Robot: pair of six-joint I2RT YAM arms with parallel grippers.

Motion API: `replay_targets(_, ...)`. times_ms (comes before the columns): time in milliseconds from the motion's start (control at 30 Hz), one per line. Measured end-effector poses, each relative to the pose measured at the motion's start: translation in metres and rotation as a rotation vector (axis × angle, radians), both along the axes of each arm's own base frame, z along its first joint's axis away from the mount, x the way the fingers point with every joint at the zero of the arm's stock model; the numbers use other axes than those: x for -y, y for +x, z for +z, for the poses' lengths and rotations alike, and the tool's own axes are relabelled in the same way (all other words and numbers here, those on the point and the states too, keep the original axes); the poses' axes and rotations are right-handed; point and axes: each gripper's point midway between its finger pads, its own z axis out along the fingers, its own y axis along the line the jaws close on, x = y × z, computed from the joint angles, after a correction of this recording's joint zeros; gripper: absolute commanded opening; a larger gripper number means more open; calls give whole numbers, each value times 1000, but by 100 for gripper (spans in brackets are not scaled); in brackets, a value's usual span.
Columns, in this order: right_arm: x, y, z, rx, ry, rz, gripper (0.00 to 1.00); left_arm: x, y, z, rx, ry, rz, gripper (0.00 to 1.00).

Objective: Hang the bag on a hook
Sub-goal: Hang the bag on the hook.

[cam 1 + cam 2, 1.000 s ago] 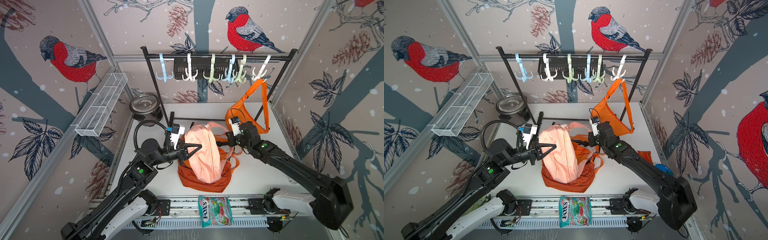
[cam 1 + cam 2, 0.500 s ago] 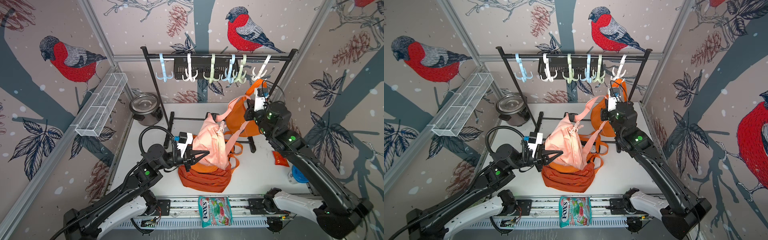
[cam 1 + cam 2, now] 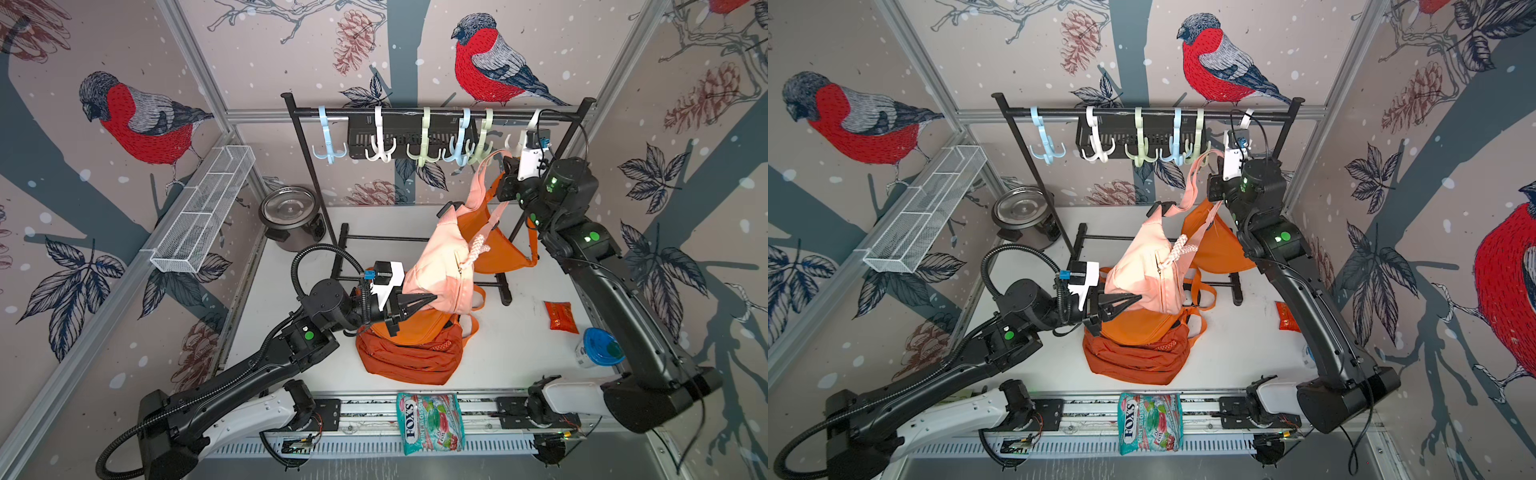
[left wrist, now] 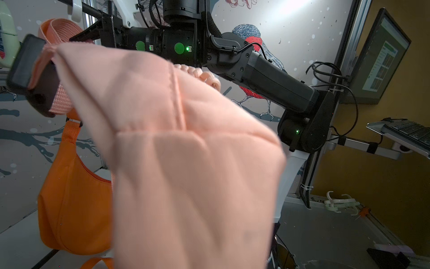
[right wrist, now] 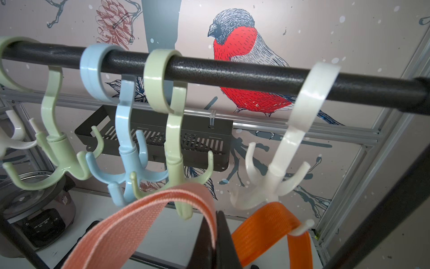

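Right fingers (image 5: 226, 246) pinched tight on the pink bag's (image 3: 440, 266) strap (image 5: 144, 209), strap arched right at the green hook's (image 5: 176, 163) prongs under the rail (image 5: 232, 72), bag slung mid-air above the tabletop (image 3: 519, 345), left fingers (image 3: 415, 300) clamped on its lower edge, orange bag (image 3: 494, 249) hanging off the white hook (image 5: 274, 177) alongside.

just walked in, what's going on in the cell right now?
Two arms are hanging a pink bag. The right hand pinches its strap and holds it up by the green hook on the rail; whether it has caught a prong is unclear. The left hand is shut on the bag's lower edge. An orange bag already hangs from the white hook; a darker orange bag lies on the table.
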Motion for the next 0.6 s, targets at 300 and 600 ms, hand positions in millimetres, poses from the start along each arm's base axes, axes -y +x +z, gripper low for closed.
replay_targets(300,-5,27,-6,-38,-15,29,3,6,11,4,-5,-11,36,0)
replay_targets(600,-12,38,-61,-160,-42,52,4,10,13,-6,-65,-1,26,0)
